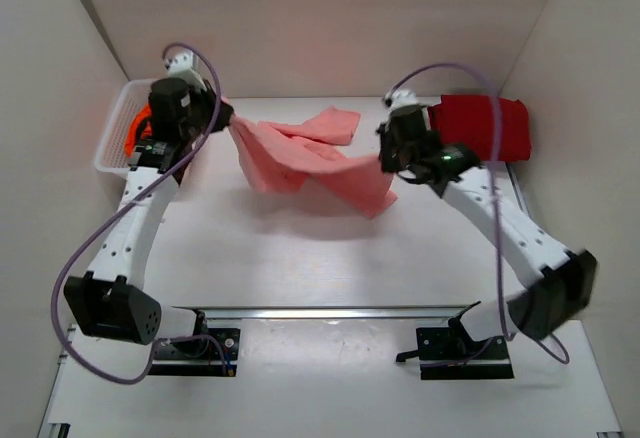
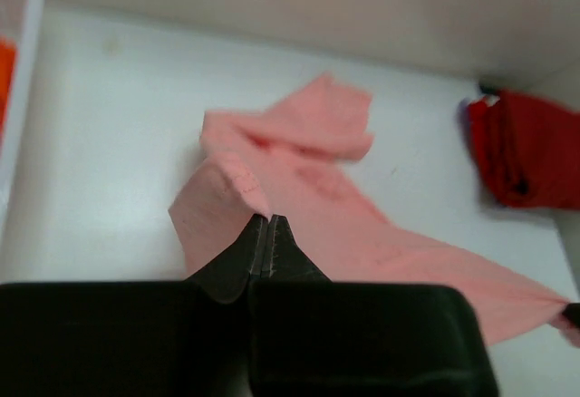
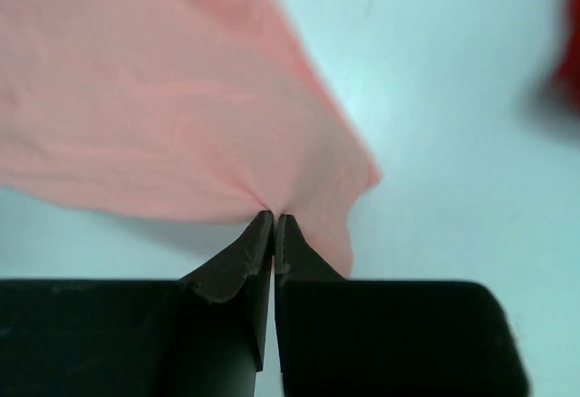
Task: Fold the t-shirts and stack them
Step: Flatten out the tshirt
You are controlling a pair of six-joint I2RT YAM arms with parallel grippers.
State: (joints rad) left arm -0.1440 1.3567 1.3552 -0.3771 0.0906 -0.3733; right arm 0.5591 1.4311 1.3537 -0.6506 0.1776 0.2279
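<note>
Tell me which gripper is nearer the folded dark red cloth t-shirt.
Right. The right gripper is beside the dark red t-shirt; the left gripper is far off, by the white lattice basket.

Salmon-pink shirt (image 1: 310, 163) hangs stretched mid-table, dark red shirt (image 1: 480, 126) lies folded far right, orange shirt (image 1: 127, 130) far left.

Bright, soft light falls from overhead, and the pale counter (image 1: 330, 268) carries only a faint shadow beneath the salmon-pink shirt (image 1: 310, 163). The top view is crisp, though the right arm (image 1: 520, 240) smears near its base. Both wrist views are soft (the right one most). The left pincer (image 2: 269, 229) and right pincer (image 3: 274, 225) read as flat black, and the dark red shirt (image 2: 530, 148) is hazy.
</note>
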